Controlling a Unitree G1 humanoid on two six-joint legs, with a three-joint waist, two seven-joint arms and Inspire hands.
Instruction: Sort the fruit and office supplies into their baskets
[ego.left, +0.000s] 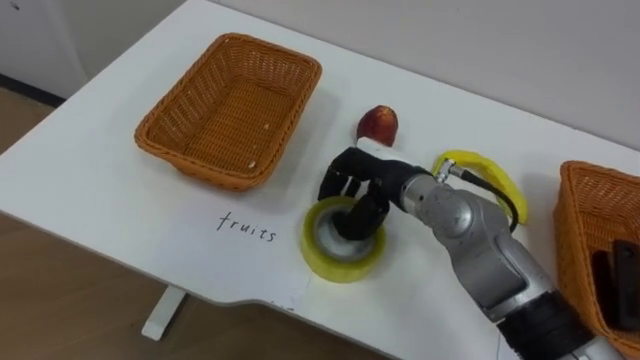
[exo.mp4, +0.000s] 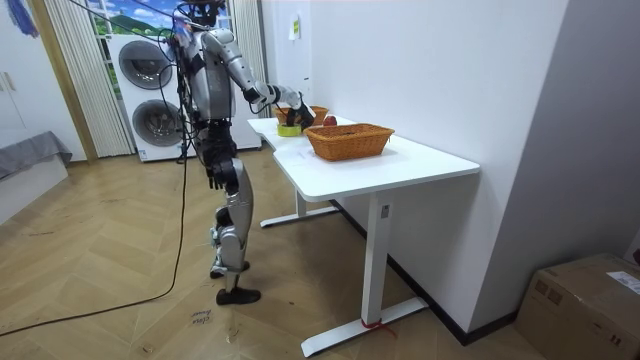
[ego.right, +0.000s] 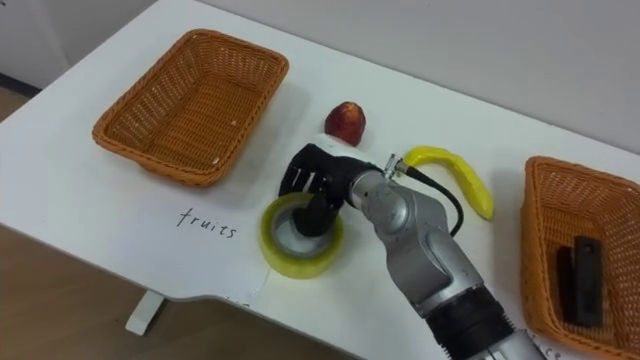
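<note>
A yellow tape roll (ego.left: 328, 264) lies flat near the table's front edge. My right hand (ego.left: 356, 182) is on its far rim, with the thumb down in the hole and the other fingers outside the ring. Behind the hand sits a red apple (ego.left: 378, 124). A yellow banana (ego.left: 492, 178) lies to the right of it, partly behind my forearm. The empty wicker fruit basket (ego.left: 232, 108) stands at the left, above a handwritten "fruits" label (ego.left: 246, 229). A second wicker basket (ego.left: 588, 232) at the right edge holds a black object (ego.left: 625, 285). My left hand (exo.mp4: 214, 172) hangs by my hip.
The white table's front edge (ego.left: 150, 255) runs close below the tape roll, with wooden floor beyond it. In the room view I stand at the table's long side, a washing machine (exo.mp4: 150, 85) behind me. A wall backs the table.
</note>
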